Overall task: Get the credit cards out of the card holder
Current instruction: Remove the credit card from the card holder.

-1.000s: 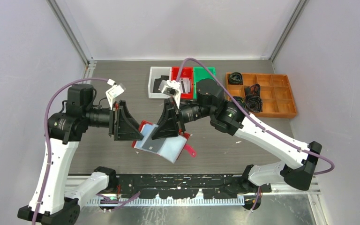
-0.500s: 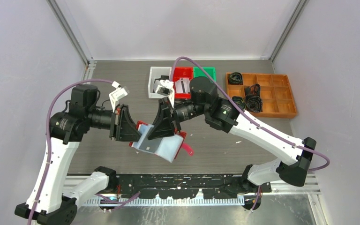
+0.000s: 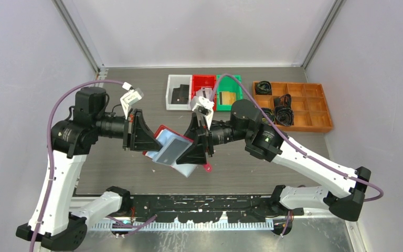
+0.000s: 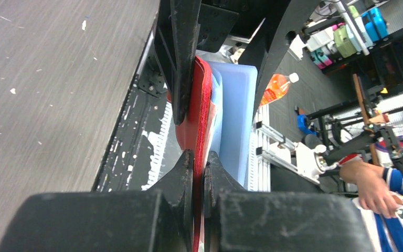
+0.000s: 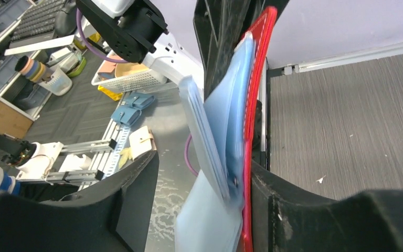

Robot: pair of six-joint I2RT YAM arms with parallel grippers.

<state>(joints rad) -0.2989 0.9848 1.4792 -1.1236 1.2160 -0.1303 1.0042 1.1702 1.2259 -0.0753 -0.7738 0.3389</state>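
From above, bins (image 3: pixel 170 94) and an orange tray (image 3: pixel 291 83) are sitting well beyond the fingers (image 3: pixel 141 134), and the red holder (image 3: pixel 161 129) is hanging between both sets.

Left wrist: the left gripper (image 4: pixel 198 163) is pinching the holder's cover.

Right wrist: the right gripper (image 5: pixel 204 173) is gaping wide. The cover is lying against one finger, and pale pages (image 5: pixel 225 121) are filling the gap.

The card holder (image 3: pixel 162 132) is red with pale blue pages; the table (image 3: pixel 136 89) is streaky grey, the far tray (image 3: pixel 315 113) orange.

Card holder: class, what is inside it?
Pale blue pocket pages sit inside the red card holder; a grey card shows through one of those pockets.
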